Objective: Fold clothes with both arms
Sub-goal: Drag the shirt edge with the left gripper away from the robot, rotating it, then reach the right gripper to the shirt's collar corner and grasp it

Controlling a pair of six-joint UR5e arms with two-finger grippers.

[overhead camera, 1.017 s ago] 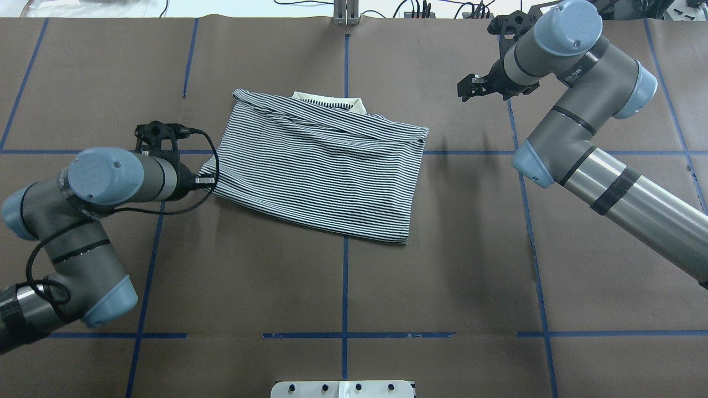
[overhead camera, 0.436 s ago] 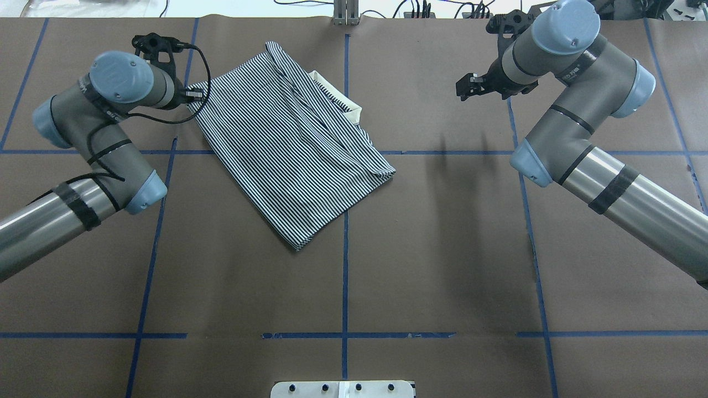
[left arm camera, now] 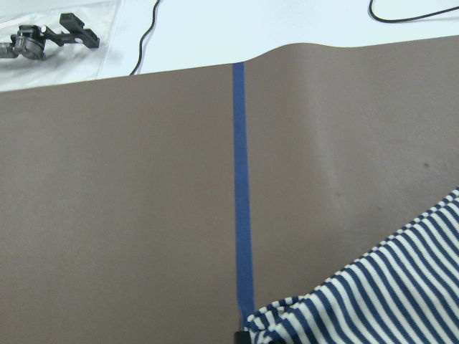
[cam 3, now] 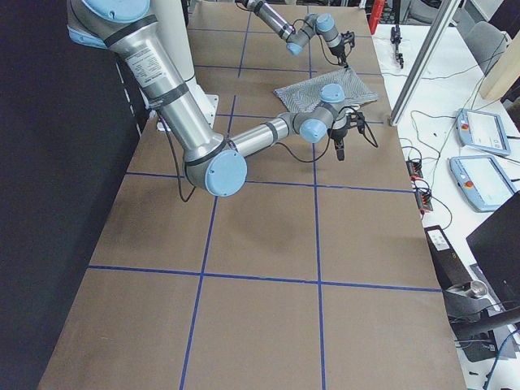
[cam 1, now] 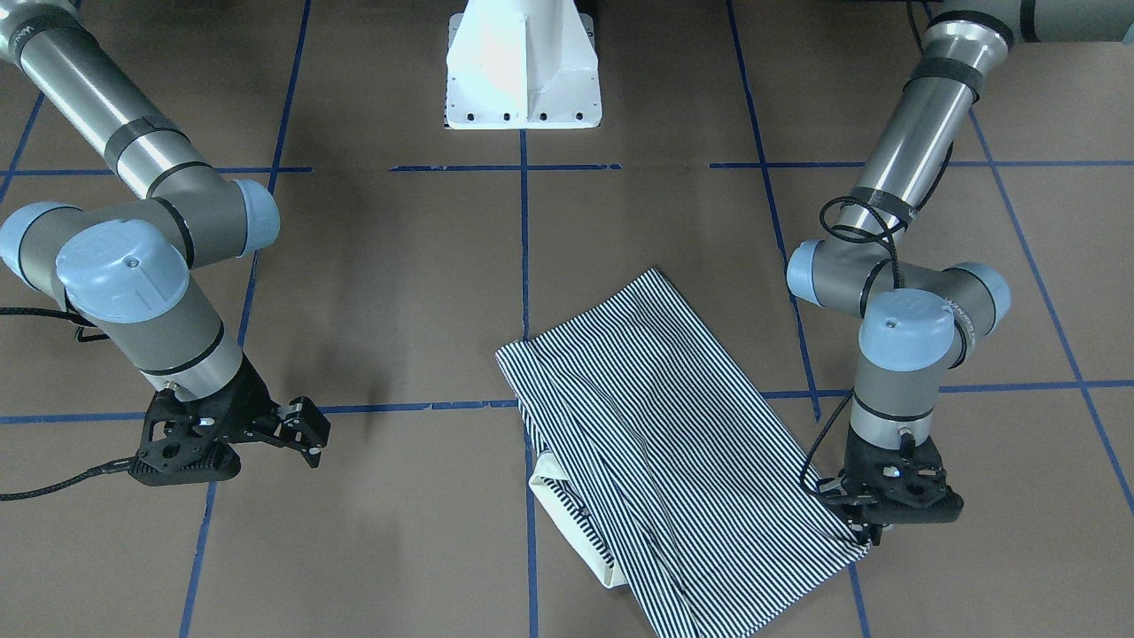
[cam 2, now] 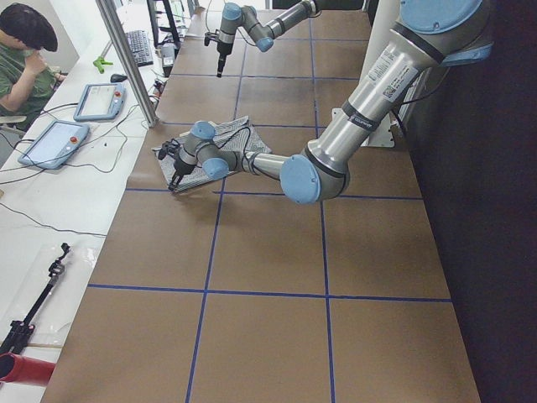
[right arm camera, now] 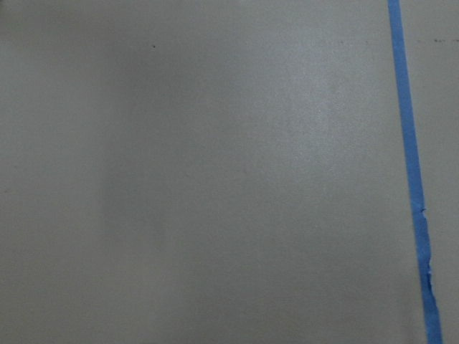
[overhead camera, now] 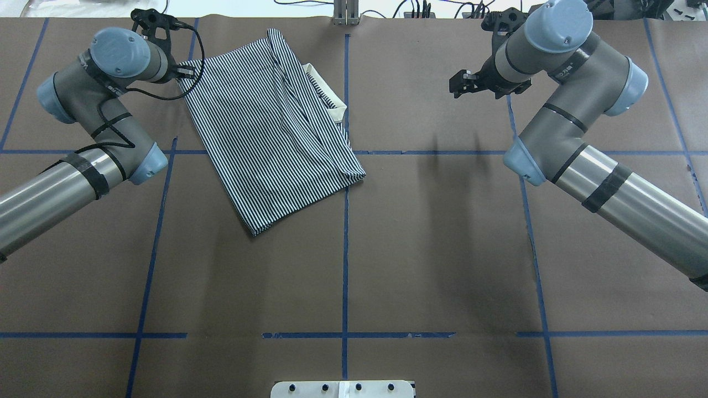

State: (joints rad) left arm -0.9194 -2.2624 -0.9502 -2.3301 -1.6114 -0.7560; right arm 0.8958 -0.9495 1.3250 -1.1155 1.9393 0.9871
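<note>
The striped polo shirt (overhead camera: 271,127) lies folded and turned at an angle on the far left part of the table, cream collar (overhead camera: 332,99) showing at its right edge. My left gripper (overhead camera: 185,72) is shut on the shirt's far-left corner; the front-facing view shows that gripper (cam 1: 864,530) right at the corner. The left wrist view catches bunched striped cloth (left arm camera: 373,301) at its bottom edge. My right gripper (overhead camera: 462,85) hangs open above bare table at the far right, well apart from the shirt, and the right wrist view holds only the table surface.
Blue tape lines (overhead camera: 345,232) cross the brown table. The white pedestal base (cam 1: 521,66) stands at the robot's side. A metal post (overhead camera: 345,14) and cables sit along the far edge. A person (cam 2: 25,59) sits at the bench with tablets beyond that edge.
My left arm has swung toward the far-left corner, dragging the shirt's corner with it; the shirt turned and slid left and farther away. The right gripper barely moved.
</note>
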